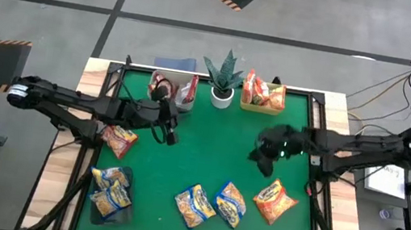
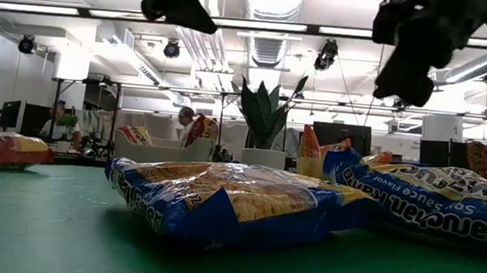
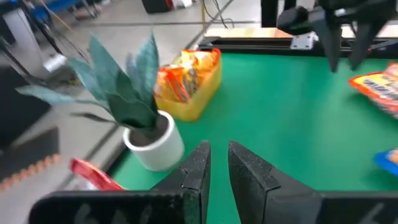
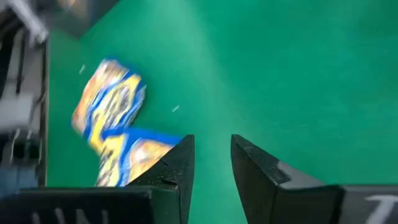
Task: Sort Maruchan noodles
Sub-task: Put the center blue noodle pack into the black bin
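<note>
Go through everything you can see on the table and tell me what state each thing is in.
Left gripper: narrow gap, holding nothing, above the mat.
Right gripper: slightly open, empty, above the mat.
Yellow bin: holds orange packets.
Grey bin: holds red packets.
Dark tray: holds blue-yellow packets.
Two blue-yellow packets: loose on mat.
One orange and one red packet: loose on mat.
Plant: upright.

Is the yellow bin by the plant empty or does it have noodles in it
Not empty. The yellow bin holds orange-red noodle packets standing up above its rim, as the left wrist view also shows, beside the potted plant.
</note>
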Robot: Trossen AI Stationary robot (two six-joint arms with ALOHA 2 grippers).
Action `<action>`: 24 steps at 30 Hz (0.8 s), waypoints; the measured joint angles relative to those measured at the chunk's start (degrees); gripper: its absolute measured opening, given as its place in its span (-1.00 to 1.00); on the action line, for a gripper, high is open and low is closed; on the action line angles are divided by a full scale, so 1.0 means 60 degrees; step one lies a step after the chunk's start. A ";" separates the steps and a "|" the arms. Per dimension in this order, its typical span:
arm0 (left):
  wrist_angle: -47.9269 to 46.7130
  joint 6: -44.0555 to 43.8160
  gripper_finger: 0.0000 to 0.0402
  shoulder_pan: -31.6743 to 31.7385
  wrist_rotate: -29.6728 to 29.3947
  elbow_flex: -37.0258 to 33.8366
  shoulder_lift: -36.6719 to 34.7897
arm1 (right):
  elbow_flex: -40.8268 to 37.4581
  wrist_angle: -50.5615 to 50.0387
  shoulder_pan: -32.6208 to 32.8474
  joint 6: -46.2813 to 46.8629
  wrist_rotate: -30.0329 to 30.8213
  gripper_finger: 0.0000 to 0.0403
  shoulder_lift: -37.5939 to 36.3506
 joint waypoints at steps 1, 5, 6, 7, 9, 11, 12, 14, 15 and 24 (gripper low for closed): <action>-0.0041 -0.0206 -0.81 -0.0100 0.0022 0.0000 0.0002 | -0.0061 0.0201 0.0360 0.0008 0.0103 -0.56 0.0119; -0.0034 -0.0564 -0.81 -0.0581 0.0148 0.0051 0.0004 | -0.0147 0.1167 0.1567 0.0185 0.0432 -0.64 0.0759; -0.0041 -0.0569 -0.81 -0.0728 0.0162 0.0095 0.0004 | -0.0144 0.1378 0.1817 0.0209 0.0437 -0.64 0.0941; -0.0040 -0.0544 -0.81 -0.0877 0.0169 0.0167 0.0004 | -0.0144 0.1554 0.2072 0.0236 0.0434 -0.65 0.1121; 0.0003 -0.0436 -0.81 -0.1142 0.0169 0.0330 0.0004 | -0.0097 0.1901 0.2511 0.0375 0.0428 -0.65 0.1509; 0.0044 -0.0421 -0.81 -0.1363 0.0165 0.0485 0.0004 | 0.0004 0.2116 0.2880 0.0652 0.0428 -0.66 0.1911; 0.0064 -0.0418 -0.81 -0.1470 0.0165 0.0565 0.0006 | 0.0048 0.2216 0.3054 0.0866 0.0430 -0.66 0.2118; 0.0135 -0.0414 -0.81 -0.1680 0.0155 0.0663 0.0004 | 0.0196 0.2295 0.3380 0.1168 0.0449 -0.67 0.2559; 0.0212 -0.0406 -0.81 -0.1783 0.0155 0.0693 0.0004 | 0.0269 0.2294 0.3546 0.1336 0.0455 -0.68 0.2772; 0.1635 -0.0490 -0.81 -0.2704 0.0144 0.0703 0.0635 | 0.0820 0.2325 0.4559 0.2068 0.0447 -0.74 0.4565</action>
